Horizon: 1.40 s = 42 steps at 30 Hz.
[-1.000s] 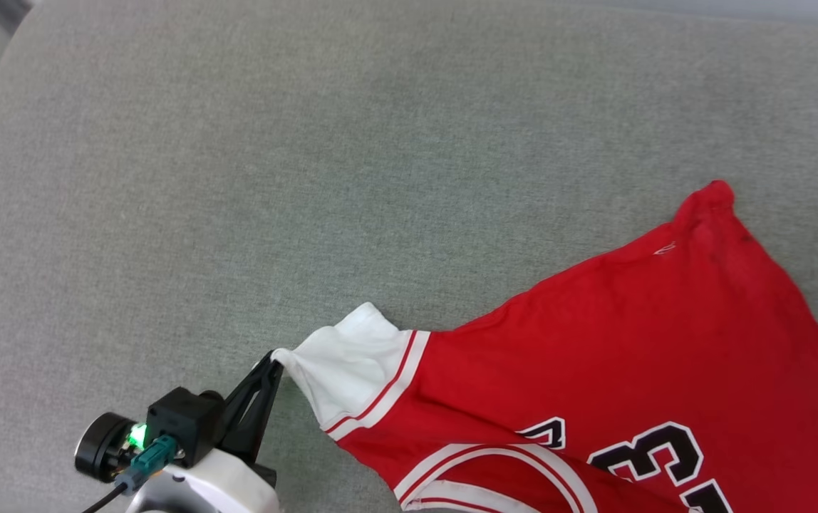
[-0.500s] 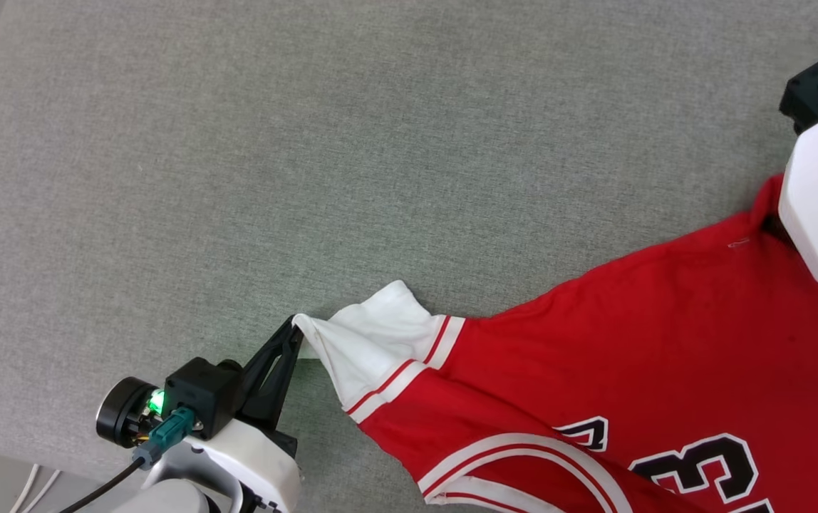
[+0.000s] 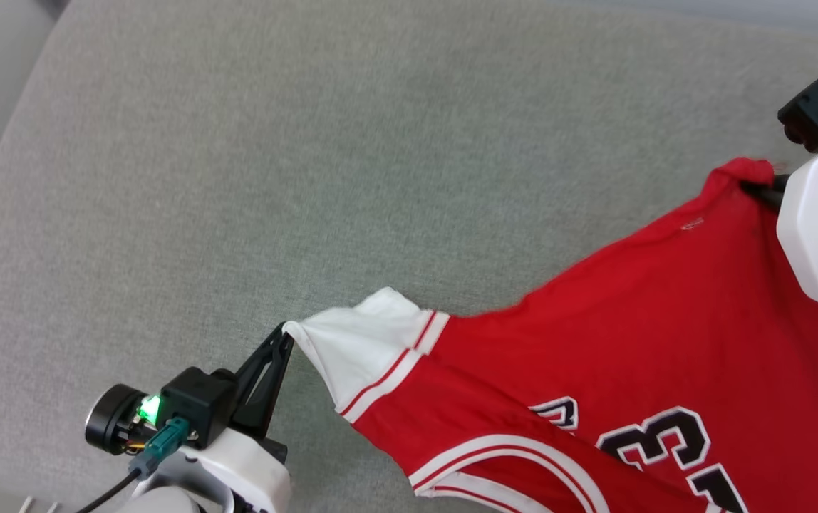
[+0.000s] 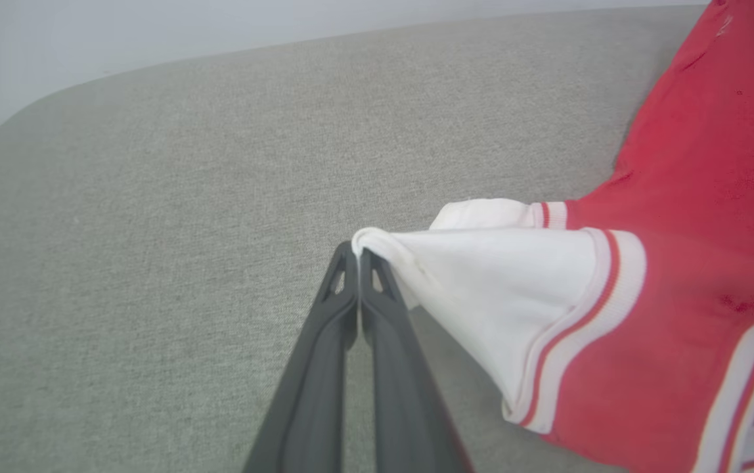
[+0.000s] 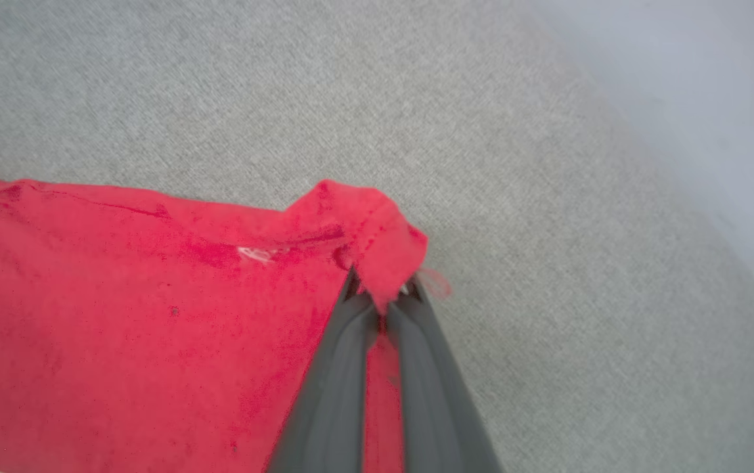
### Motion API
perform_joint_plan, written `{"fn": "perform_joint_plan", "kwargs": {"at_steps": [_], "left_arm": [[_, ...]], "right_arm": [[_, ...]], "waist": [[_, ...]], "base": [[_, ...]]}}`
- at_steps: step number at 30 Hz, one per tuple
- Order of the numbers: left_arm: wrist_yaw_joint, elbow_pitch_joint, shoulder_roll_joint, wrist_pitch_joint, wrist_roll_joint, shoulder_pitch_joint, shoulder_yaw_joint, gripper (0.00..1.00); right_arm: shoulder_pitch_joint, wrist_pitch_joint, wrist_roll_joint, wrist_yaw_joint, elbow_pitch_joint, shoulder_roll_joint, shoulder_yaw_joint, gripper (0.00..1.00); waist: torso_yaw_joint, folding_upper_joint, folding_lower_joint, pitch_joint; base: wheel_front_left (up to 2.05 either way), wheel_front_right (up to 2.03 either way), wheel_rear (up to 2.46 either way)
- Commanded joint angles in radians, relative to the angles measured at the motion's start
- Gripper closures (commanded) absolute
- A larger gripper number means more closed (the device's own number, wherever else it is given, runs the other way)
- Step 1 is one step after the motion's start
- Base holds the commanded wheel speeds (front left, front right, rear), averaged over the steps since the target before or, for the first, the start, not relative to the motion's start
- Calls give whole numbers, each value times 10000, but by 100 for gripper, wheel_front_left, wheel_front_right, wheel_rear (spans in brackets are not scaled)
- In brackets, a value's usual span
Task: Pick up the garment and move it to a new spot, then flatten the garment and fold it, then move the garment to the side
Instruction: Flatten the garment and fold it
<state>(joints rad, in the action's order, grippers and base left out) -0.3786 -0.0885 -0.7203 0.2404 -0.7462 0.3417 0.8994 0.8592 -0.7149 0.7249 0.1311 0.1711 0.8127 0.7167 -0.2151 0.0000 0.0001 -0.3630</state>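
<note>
- Pinching the tip of the white sleeve (image 3: 352, 353), the left tool (image 3: 285, 330) sits nearest the robot, at the lower left of the head view. Its two dark fingers (image 4: 314, 368) are pressed together on the cloth.
- From that pinch the shirt (image 3: 594, 335) runs up and to the right across the grey cushion (image 3: 309, 178), its upper edge drawn fairly taut. The collar trim (image 3: 509, 445) and the black number (image 3: 655, 442) trail toward the bottom edge of the head view.
- Farthest off, the right tool (image 5: 380, 292) is clamped on a red corner (image 5: 367, 226) of the shirt, with cloth bunched over its tips.
- What matters for the next move is that the tools hold opposite ends of the same side edge, so the shirt's long line lies between them, slanting from near-left to far-right.
- Carrying it to a new spot probably needs both arms to travel together at this spacing. Otherwise the edge may sag or pull free.
</note>
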Motion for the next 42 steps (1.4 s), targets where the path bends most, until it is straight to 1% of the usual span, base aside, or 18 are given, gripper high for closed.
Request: {"fn": "perform_joint_plan", "kwargs": {"at_steps": [1, 5, 7, 10, 14, 17, 21, 27, 30, 37, 42], "left_arm": [[-64, -111, -119, 32, 115, -28, -29, 100], [-102, -476, -375, -30, 420, 420, -139, 100], [-46, -683, -523, -111, 533, 712, -243, 100], [85, -942, -617, -265, 712, 1467, -464, 100], [474, -990, -632, -615, 994, 2804, -721, 100], [856, -849, -538, -957, 1238, 3994, -894, 100], [1466, -543, -410, -1436, 1548, 5700, -1079, 100], [2308, 399, 147, -1932, 1785, 8383, -1476, 100], [2699, 1235, 624, -1974, 1785, 9755, -1688, 100], [3519, 3329, 1509, -1818, 2080, 12845, -2020, 100], [4035, 4528, 1929, -1630, 2406, 14710, -2072, 100]], "right_arm": [[-15, 363, 173, -9, -254, 198, 99, 100], [-163, 1578, 337, -9, -835, 432, -104, 100], [-241, 2038, 330, -9, -995, 486, -314, 100], [-265, 2612, 199, -9, -1147, 343, -885, 100], [-35, 3028, -255, -11, -1228, -110, -1638, 100], [340, 3073, -699, -11, -1294, -512, -2100, 100], [1084, 3077, -1336, -11, -1093, -1155, -2739, 100], [2853, 3158, -2169, -11, -418, -2095, -3389, 100], [3886, 3221, -2550, -10, 21, -2455, -3509, 100], [6566, 3346, -3311, -11, 1507, -3087, -3405, 100], [8470, 3716, -3886, -10, 2692, -3455, -3151, 100]], "waist": [[341, 0, -1, 713], [644, 0, -1, 1257], [793, 0, -1, 1378], [959, 0, -1, 1433], [1249, 0, -1, 1242], [1477, 0, -1, 927], [1744, 0, -1, 412], [1921, 0, -1, -459], [1984, 0, -1, -896], [2164, 0, -1, -1736], [2223, 0, -1, -2249]], "base": [[0, 0, 0], [0, 0, 0], [0, 0, 0], [0, 0, 0], [0, 0, 0], [0, 0, 0], [0, 0, 0], [0, 0, 0], [0, 0, 0], [0, 0, 0], [0, 0, 0]]}}
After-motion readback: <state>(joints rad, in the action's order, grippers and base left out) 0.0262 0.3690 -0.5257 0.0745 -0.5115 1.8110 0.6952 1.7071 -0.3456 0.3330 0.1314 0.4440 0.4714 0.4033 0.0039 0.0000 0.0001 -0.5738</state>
